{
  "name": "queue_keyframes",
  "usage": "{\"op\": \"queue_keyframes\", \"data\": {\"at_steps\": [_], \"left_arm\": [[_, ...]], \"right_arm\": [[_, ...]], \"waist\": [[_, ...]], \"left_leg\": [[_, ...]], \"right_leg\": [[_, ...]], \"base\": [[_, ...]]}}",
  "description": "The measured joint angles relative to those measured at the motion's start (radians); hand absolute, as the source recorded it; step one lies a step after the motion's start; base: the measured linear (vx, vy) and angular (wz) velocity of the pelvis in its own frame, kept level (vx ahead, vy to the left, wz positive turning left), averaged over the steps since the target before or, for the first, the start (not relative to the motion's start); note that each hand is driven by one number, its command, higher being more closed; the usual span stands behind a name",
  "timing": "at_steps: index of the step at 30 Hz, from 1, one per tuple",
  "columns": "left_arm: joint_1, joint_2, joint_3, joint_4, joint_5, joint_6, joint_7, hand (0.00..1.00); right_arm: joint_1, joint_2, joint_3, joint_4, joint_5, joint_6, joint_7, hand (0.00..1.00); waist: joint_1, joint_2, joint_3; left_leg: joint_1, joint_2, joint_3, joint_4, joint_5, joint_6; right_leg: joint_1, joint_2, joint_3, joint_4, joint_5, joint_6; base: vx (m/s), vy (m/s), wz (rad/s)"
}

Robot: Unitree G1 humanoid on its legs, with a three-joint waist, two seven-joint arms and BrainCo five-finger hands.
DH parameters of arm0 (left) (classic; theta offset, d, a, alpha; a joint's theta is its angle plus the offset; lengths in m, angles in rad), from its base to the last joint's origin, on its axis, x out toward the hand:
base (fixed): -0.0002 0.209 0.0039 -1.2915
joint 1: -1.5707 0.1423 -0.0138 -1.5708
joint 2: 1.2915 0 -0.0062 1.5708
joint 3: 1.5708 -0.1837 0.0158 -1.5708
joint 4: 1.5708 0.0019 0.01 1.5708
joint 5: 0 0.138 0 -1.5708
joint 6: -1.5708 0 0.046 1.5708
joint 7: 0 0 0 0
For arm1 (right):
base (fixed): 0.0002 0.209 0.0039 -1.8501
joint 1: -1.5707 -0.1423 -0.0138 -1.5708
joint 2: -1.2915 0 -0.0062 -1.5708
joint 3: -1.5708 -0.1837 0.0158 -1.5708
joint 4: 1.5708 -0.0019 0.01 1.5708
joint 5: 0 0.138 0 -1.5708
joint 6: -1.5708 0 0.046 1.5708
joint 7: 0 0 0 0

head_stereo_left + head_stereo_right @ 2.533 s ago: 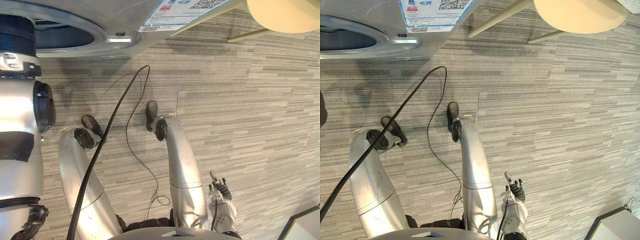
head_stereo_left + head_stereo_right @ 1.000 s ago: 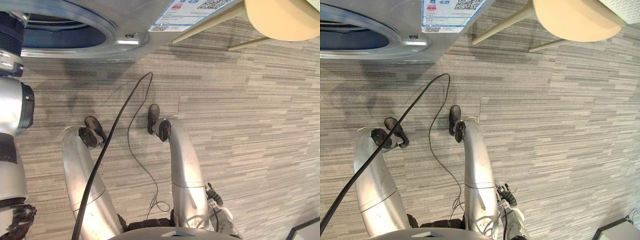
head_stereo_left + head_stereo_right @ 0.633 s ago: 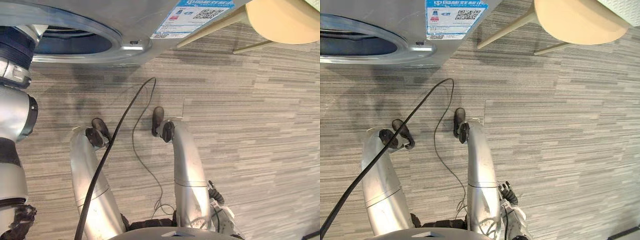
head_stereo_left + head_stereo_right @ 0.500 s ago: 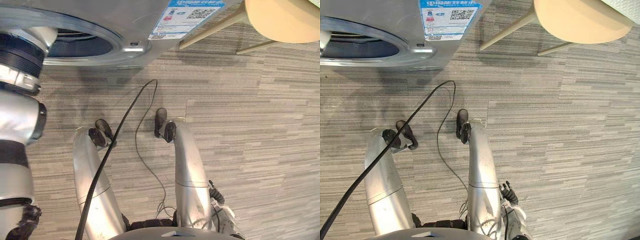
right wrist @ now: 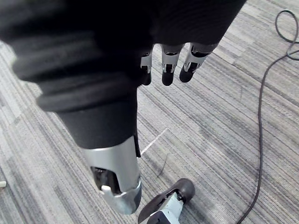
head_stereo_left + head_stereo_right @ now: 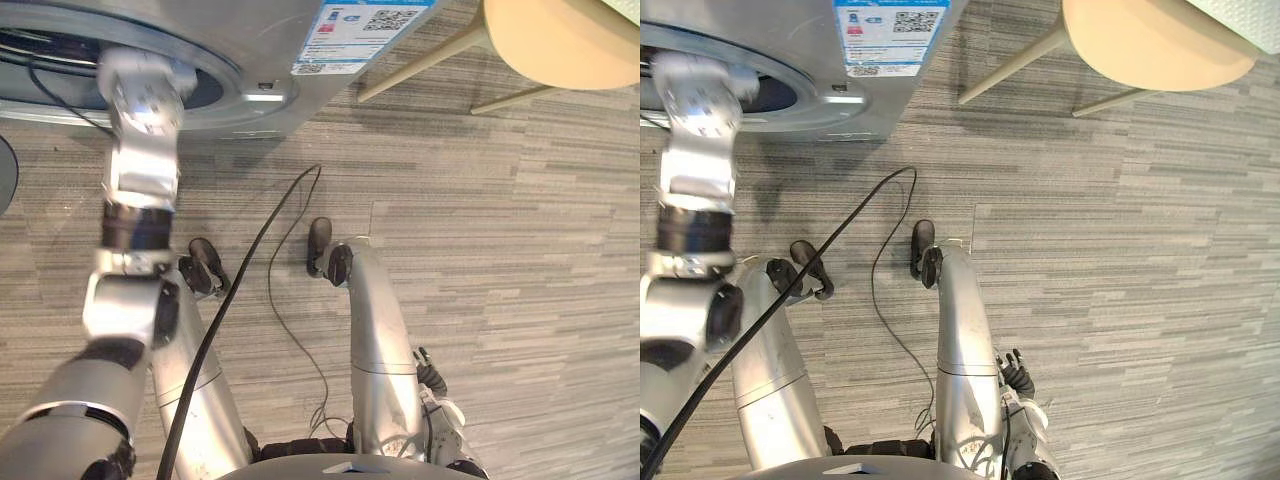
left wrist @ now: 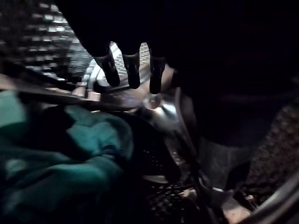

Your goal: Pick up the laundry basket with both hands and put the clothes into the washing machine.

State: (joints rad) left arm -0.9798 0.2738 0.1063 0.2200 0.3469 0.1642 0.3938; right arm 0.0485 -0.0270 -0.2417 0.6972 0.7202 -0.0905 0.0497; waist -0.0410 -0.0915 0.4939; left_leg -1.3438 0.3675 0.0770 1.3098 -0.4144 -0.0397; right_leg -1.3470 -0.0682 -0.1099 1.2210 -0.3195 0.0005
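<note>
Clothes (image 7: 56, 163), teal, soft and probably light, lie inside the washing machine (image 6: 270, 40) just beside the released left hand (image 7: 133, 70); best pinched at a bunched fold. Right hand (image 5: 168, 65) hangs relaxed.

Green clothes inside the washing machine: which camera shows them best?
The left wrist view: the green clothes lie bunched in the dotted metal drum past the left hand. In the eye views the washing machine and the arm in its opening hide them; the right wrist view faces the floor.
</note>
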Motion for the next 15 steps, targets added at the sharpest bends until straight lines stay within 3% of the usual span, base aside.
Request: {"op": "queue_keyframes", "data": {"at_steps": [3, 6, 12, 15], "left_arm": [[0.123, -0.083, 0.008, -0.098, -0.036, 0.009, 0.054, 0.0], [0.149, -0.16, 0.006, -0.122, -0.084, -0.004, 0.065, 0.0], [0.178, -0.208, 0.009, -0.142, -0.206, -0.045, 0.125, 0.0], [0.29, -0.248, -0.005, -0.252, -0.26, -0.081, 0.131, 0.0]], "right_arm": [[-0.007, 0.001, -0.007, -0.01, 0.0, -0.005, -0.01, 0.0], [-0.007, 0.0, -0.007, -0.013, -0.001, -0.015, -0.015, 0.0], [-0.014, 0.002, -0.007, -0.015, -0.002, -0.015, -0.039, 0.0], [-0.014, 0.002, -0.007, -0.018, -0.002, -0.015, -0.043, 0.0]], "waist": [[0.007, 0.0, 0.0], [0.01, 0.0, 0.0], [0.002, 0.0, 0.0], [0.003, 0.0, 0.0]], "left_leg": [[0.0, -0.004, -0.013, -0.003, 0.007, -0.004], [0.0, -0.006, -0.025, -0.003, 0.008, -0.003], [0.0, -0.006, -0.028, -0.003, 0.01, -0.001], [0.002, -0.007, -0.03, -0.002, 0.01, -0.001]], "right_leg": [[0.006, -0.005, -0.011, 0.005, -0.005, -0.008], [0.013, -0.008, -0.015, 0.006, -0.007, -0.012], [0.016, -0.008, -0.016, 0.006, -0.007, -0.012], [0.02, -0.01, -0.019, 0.007, -0.007, -0.012]], "base": [[-0.03, -0.026, 0.12], [-0.03, -0.012, 0.06], [0.0, 0.0, 0.0], [0.0, 0.0, 0.0]]}}
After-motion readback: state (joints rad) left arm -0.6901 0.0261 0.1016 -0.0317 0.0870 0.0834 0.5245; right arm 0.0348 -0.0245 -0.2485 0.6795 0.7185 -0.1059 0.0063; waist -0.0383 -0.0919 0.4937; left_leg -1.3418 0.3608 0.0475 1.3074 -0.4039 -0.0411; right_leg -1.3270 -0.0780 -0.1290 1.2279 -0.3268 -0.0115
